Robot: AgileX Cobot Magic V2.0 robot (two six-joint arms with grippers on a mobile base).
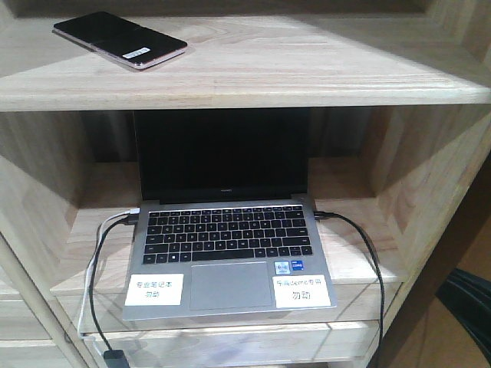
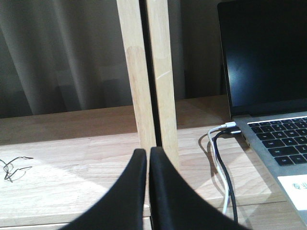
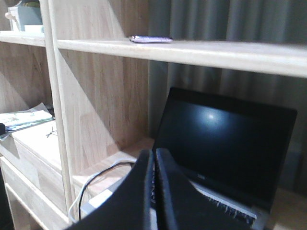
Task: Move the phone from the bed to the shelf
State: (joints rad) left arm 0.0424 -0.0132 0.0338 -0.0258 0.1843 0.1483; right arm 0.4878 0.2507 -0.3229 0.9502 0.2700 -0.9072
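Black fingers first: left gripper (image 2: 147, 158) sits bottom centre of the left wrist frame, jaws pressed together with nothing between them. Right gripper (image 3: 154, 160) is the same at bottom centre of the right wrist frame: clenched and empty. Neither touches anything, so I read both arms as clear of the furniture.

Next out, the lower compartment of the shelf (image 1: 322, 84) holds an open grey laptop (image 1: 230, 245), lid up and screen dark. It sits centred on its plank with two white paper labels on the palm rest. A white cable (image 1: 111, 226) and a black cable (image 1: 360, 253) are plugged into its left and right sides and drop over the front edge, presumably for power or data. The laptop sits well forward in the bay.

Farthest up, the phone (image 1: 119, 40) lies flat on the upper plank at the upper left of the front frame, angled diagonally, with the barcode sticker end nearer the camera. It is well in from the front edge and rests stable. The right wrist view shows it edge-on at the top of the frame, pinkish rim visible. No bed is in view.

Judgement: placement looks done, with only retraction left.
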